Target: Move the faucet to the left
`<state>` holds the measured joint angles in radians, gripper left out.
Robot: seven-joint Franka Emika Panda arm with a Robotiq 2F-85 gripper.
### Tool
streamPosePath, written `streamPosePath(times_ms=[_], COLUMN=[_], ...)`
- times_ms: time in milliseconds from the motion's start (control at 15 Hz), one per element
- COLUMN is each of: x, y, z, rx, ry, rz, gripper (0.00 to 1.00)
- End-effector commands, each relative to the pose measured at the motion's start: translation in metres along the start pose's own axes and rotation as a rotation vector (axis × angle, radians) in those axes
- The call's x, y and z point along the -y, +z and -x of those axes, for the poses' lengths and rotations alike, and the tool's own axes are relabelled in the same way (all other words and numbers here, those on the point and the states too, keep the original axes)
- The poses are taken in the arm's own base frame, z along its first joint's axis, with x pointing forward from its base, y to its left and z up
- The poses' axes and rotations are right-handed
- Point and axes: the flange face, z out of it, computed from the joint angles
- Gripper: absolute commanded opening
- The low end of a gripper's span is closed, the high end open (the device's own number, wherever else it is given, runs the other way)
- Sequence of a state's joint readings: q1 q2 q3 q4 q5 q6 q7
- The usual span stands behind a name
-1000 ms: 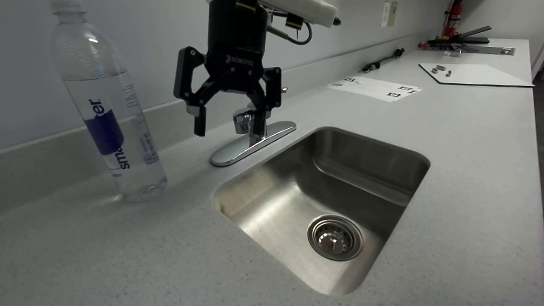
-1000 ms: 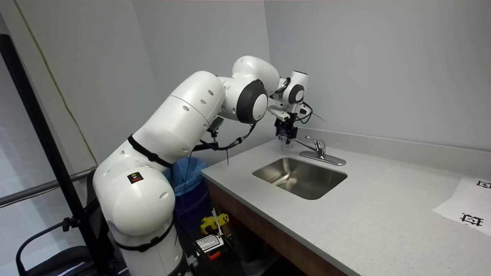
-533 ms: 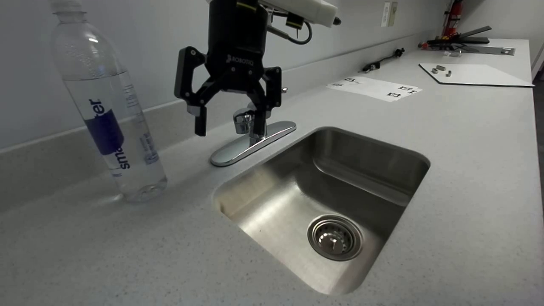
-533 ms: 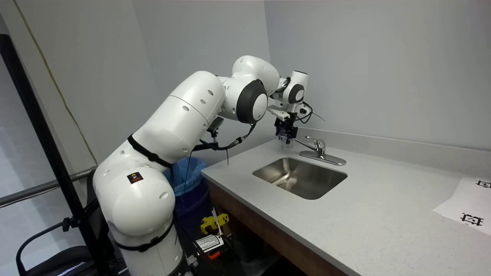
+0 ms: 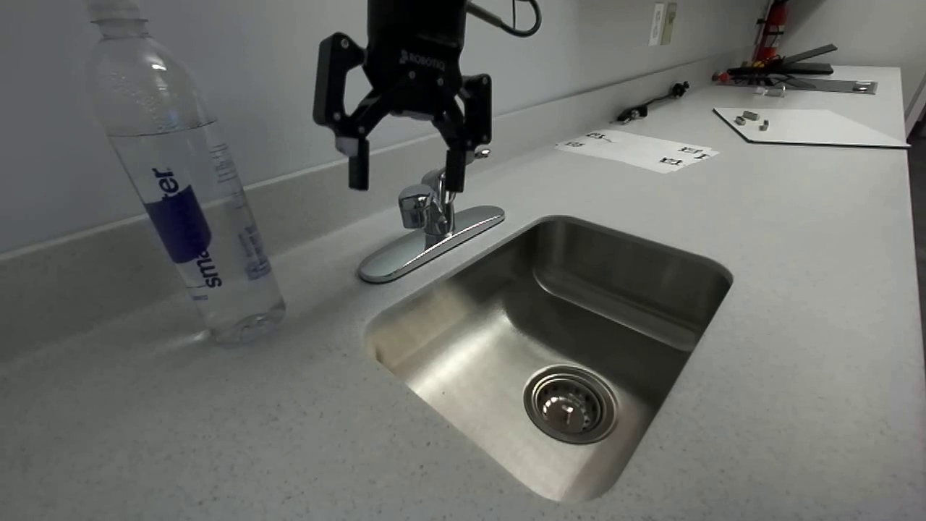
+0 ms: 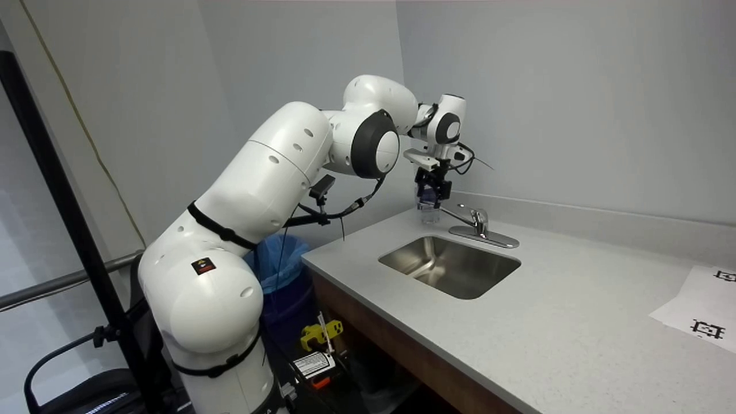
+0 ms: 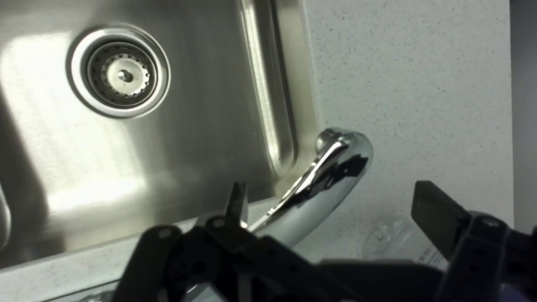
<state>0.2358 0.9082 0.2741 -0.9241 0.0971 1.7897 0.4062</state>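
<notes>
The chrome single-lever faucet [image 6: 478, 223] stands between the steel sink basin [image 5: 470, 398] and the backsplash [image 6: 575, 223]; its spout [image 7: 329, 178] points away from the drain strainer [image 7: 126, 79], and its outlet appears to sit above the countertop [image 7: 411, 75] just beside the basin. The Robotiq gripper [image 5: 406, 175] is spread wide and pinches nothing; in the wrist view the spout's end shows between the two fingers [image 7: 438, 214], but contact with either cannot be confirmed. The leftward swing is judged largely made. Before any lateral travel, raise the tool clear. Caution: sideways travel at this height may hook a finger on the spout and drag it off position, because one finger lies very near it. Lowering off-centre may press a fingertip onto rigid metal and build up force. Gripping the smooth, curved chrome may result in slip. Catching the lever [image 6: 467, 207] could start the flow; with the outlet off the basin, water would probably run onto the countertop. Overtravel toward the plastic water bottle [image 5: 181, 224], which stands near the faucet, could topple it.
</notes>
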Motion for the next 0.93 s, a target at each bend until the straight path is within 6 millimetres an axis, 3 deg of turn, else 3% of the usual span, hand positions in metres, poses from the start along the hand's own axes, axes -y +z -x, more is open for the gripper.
streamPosePath(times_ms=[0, 333, 867], x=[-0.028, -0.054, -0.08], y=[-0.052, -0.083, -0.074], z=[0.011, 0.025, 0.069], rx=[0.028, 0.073, 0.175], ry=[-0.032, -0.072, -0.128], rz=[-0.004, 0.038, 0.127], gripper=[1.0, 1.0, 1.0])
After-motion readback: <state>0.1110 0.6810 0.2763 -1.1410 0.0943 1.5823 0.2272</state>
